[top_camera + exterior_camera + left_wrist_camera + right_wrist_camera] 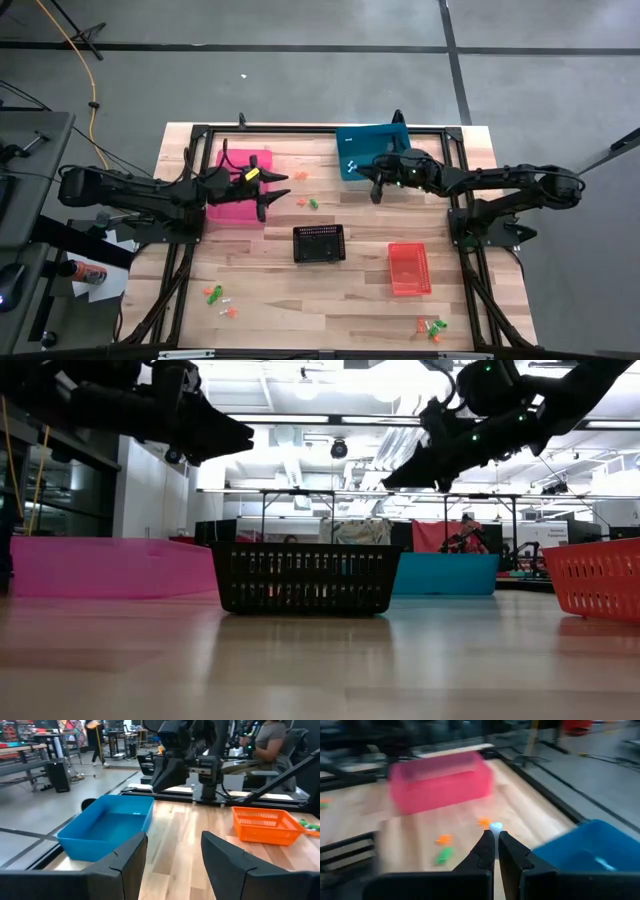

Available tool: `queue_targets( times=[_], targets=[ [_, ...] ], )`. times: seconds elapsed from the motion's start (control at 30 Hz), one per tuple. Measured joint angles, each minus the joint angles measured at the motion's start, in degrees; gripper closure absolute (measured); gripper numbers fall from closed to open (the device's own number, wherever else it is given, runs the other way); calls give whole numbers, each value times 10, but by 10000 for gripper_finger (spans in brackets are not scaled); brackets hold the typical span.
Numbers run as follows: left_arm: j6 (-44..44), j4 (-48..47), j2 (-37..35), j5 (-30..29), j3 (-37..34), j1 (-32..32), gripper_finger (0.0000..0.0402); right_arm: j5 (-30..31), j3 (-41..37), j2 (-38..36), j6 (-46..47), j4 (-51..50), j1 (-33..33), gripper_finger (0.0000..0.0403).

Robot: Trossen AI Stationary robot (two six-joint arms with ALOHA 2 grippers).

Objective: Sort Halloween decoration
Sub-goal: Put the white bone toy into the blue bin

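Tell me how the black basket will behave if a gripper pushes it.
The black basket looks like open mesh, so it is probably light and would likely slide on the smooth wooden table. It sits low and wide in the low view, so tipping seems unlikely. Its thin walls may flex.

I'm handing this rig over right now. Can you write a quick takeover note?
Left gripper: open, empty, raised beside the pink bin.
Right gripper: shut on a small white trinket, by the blue bin.
Done: some white pieces already lie in the blue bin.
Left: loose trinkets between the pink and blue bins, a group at the table's front left and another at the front right. The black basket and red basket look empty.
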Motion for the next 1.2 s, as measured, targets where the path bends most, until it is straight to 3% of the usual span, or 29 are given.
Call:
queue_targets(
  times=[0.23,0.33,0.5,0.7,1.07,1.2],
  targets=[
    [0,-1,0,1,0,20,227,202,0,1,94,-95,-56,402],
    [0,-2,0,1,0,24,227,254,0,13,153,-130,-84,398],
    [12,-2,0,1,0,27,227,240,0,55,261,-118,-113,396],
    [23,-25,0,1,0,27,227,233,0,110,270,-113,-120,379],
    [-15,-66,0,0,0,27,227,218,9,82,223,-111,-122,206],
    [-17,-66,-2,1,0,23,227,132,12,37,186,-80,-95,170]
  ],
)
